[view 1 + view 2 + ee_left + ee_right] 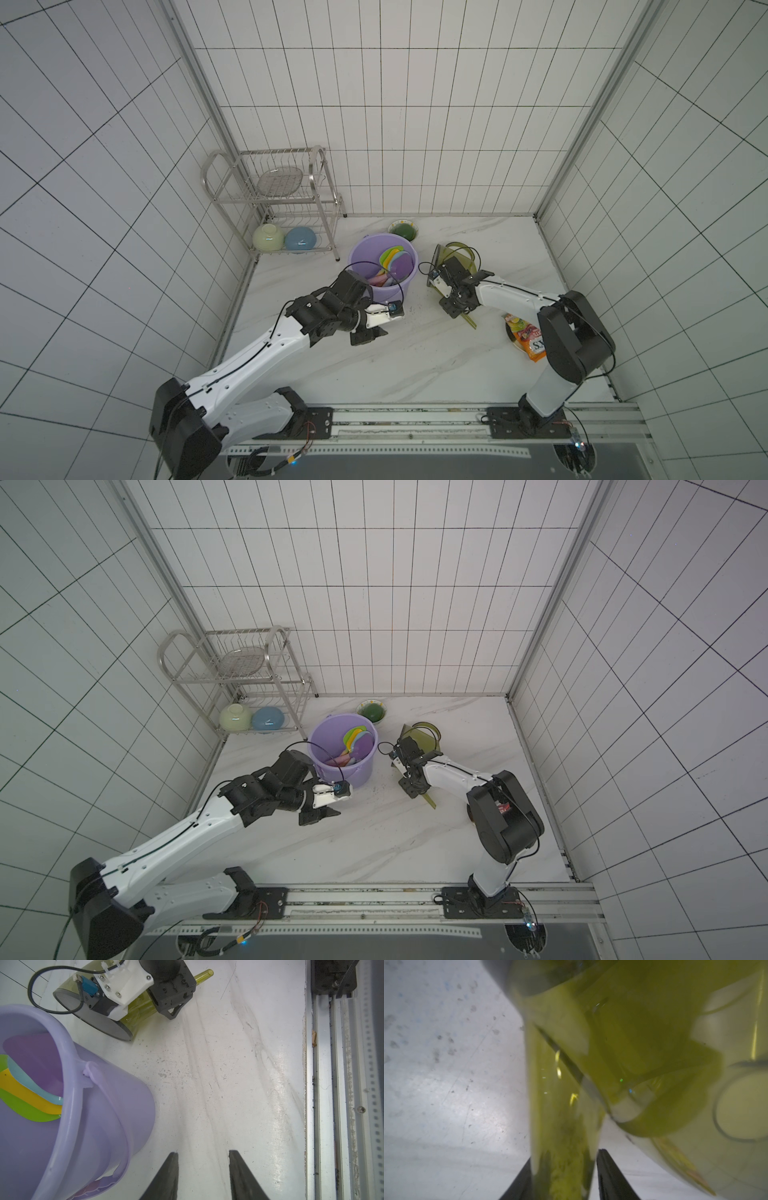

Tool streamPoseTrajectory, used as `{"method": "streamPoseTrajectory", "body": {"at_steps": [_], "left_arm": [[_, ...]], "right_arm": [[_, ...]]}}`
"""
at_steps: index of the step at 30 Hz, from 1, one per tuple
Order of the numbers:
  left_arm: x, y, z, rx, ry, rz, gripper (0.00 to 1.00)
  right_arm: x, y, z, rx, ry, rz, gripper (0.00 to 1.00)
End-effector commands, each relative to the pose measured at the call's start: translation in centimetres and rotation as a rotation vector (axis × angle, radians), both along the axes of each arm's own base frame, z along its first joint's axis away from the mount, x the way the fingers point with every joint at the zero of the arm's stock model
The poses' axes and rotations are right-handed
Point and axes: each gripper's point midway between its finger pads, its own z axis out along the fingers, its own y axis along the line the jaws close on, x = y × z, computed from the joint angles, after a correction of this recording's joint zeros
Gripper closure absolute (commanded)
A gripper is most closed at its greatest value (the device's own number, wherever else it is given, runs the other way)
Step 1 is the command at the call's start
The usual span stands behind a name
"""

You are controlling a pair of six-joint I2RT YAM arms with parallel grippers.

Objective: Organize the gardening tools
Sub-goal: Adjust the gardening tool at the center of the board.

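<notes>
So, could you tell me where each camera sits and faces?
Top views: overhead, looking down at the table; left arm and right arm show.
Left wrist: on its arm, facing down beside the lilac bucket; left pincer open.
Right wrist: on its arm, against the watering can; right pincer flanks it.
Shared: bucket and can, in left wrist and top views.

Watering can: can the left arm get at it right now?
Probably yes: the open left gripper faces the watering can with only table between, the bucket off to one side. But the right gripper is closing around its spout and covers much of it.
</notes>
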Motion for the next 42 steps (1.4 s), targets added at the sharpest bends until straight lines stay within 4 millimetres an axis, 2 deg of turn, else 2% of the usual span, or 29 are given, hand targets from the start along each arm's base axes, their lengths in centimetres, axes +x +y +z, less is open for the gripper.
{"method": "streamPoseTrajectory", "body": {"at_steps": [1,9,19,25,31,39,42], "left_arm": [[0.3,-0.1,0.8,-0.003,-0.027,-0.003,0.58],[1.1,0.3,2.0,-0.016,-0.058,0.019,0.58],[2.7,0.9,3.9,-0.058,-0.086,0.084,0.58],[4.1,1.4,5.5,-0.109,-0.082,0.148,0.58],[6.5,2.3,7.8,-0.174,-0.090,0.264,0.57],[10.4,5.0,13.3,-0.364,-0.038,0.474,0.53],[11.7,6.2,15.4,-0.451,0.011,0.534,0.50]], "right_arm": [[-0.6,-0.1,0.7,-0.009,-0.027,0.009,0.64],[-1.0,-0.4,2.8,-0.012,-0.104,-0.003,0.77],[-0.2,-0.8,9.2,0.016,-0.283,-0.039,1.00],[-0.3,-0.4,13.4,0.037,-0.409,-0.018,1.00],[-1.0,0.9,18.0,0.016,-0.587,0.054,1.00],[-3.8,3.7,24.9,0.032,-0.874,0.201,1.00],[-5.4,5.2,26.0,0.068,-0.941,0.288,1.00]]}}
